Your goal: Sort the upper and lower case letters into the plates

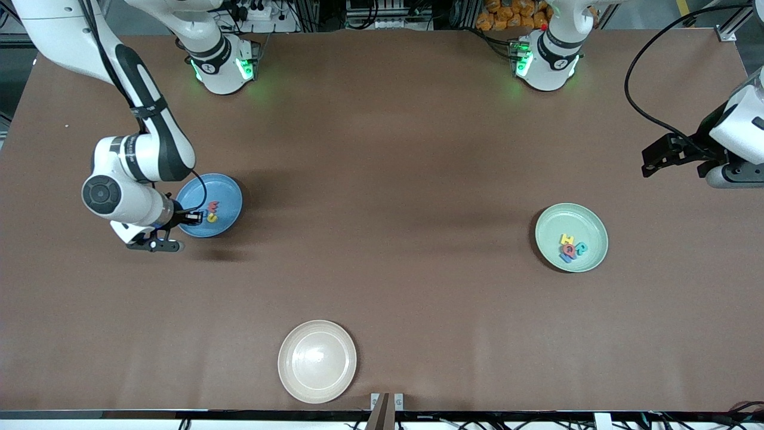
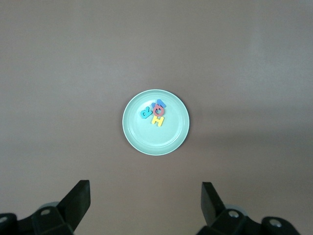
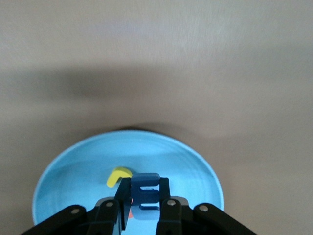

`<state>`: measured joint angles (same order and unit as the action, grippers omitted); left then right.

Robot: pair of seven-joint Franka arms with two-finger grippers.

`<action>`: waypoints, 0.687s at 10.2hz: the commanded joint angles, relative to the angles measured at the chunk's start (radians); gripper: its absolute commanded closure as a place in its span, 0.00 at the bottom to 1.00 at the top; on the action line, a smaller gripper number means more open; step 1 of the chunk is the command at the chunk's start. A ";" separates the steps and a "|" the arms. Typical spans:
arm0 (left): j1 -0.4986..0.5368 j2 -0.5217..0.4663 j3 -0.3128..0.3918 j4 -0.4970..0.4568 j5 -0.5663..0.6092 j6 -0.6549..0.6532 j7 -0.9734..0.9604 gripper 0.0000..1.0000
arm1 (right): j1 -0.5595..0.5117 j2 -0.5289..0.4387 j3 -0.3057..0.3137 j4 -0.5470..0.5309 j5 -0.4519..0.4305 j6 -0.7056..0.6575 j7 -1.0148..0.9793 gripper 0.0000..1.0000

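Letters nearly all sorted now, split between two plates well apart on the brown table (image 1: 382,179). Largest first: right arm reaching out from its base, bent low at its own end of the table. Cream plate (image 1: 317,361), nearest the front camera, bare and unused. Mint green plate (image 1: 571,237) toward the left arm's end, carrying a small cluster of four letters (image 2: 155,113) in yellow, red, blue and teal, touching one another. Sky blue plate (image 1: 209,205) toward the right arm's end, holding a red letter (image 1: 212,207) and a yellow letter (image 3: 119,176).

Left gripper (image 2: 145,196) parked high, looking down at the mint plate, jaws spread wide, nothing between them. Waiting.

Right gripper (image 3: 143,205) hovering over the blue plate's rim, pinched narrow on a dark blue letter (image 3: 145,195), an E by the look of it.

Release step, apparently. Best done low: ease down over bare plate just beside the yellow piece, part the jaws gently, lift straight up. Too high a drop, and light foam may well bounce out over the rim.
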<state>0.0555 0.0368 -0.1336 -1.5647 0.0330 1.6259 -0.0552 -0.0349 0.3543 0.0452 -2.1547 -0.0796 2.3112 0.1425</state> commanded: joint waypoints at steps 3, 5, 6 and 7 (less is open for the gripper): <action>0.013 -0.018 0.002 -0.005 -0.025 -0.006 0.014 0.00 | -0.002 -0.038 -0.004 -0.036 0.174 -0.015 -0.087 0.00; 0.015 -0.017 0.006 -0.003 -0.024 -0.006 0.015 0.00 | -0.008 -0.044 -0.004 0.048 0.176 -0.127 -0.101 0.00; 0.015 -0.015 0.006 -0.002 -0.022 -0.006 0.014 0.00 | -0.013 -0.040 -0.007 0.134 0.175 -0.218 -0.103 0.00; 0.015 -0.012 0.006 0.000 -0.021 -0.006 0.015 0.00 | -0.013 -0.040 -0.025 0.197 0.175 -0.266 -0.103 0.00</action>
<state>0.0605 0.0354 -0.1260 -1.5643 0.0330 1.6259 -0.0552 -0.0361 0.3290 0.0352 -2.0442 0.0678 2.1310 0.0692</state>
